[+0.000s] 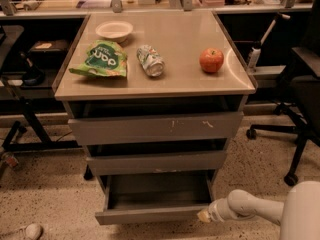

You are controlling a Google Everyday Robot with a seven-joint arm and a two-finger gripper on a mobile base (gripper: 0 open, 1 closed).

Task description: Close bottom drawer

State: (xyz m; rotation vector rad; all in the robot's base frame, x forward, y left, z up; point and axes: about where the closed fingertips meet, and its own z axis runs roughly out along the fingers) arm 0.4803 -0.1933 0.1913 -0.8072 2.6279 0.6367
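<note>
Bottom drawer [147, 214] was pulled well out. It was the lowest of three, sticking forward past the bench's [175, 81] front edge, with the tray interior in view. Its long axis ran left-right, parallel to that front edge, so closing travel would be straight back toward the bench's rear edge.

End effector [203, 215] sat at the right end of the drawer's front panel, below and forward of the bench's front-right corner. It was touching or just beside the panel; couldn't tell which. Couldn't tell if it was apart or together either, and nothing was visibly clamped in it.

The arm came in from the right, roughly along the panel rather than square to it. My read: the push had to go rearward, and contact that far off-centre risked skewing the tray.

Middle drawer [157, 162] and top drawer [155, 128] sat further back than the bottom one.
</note>
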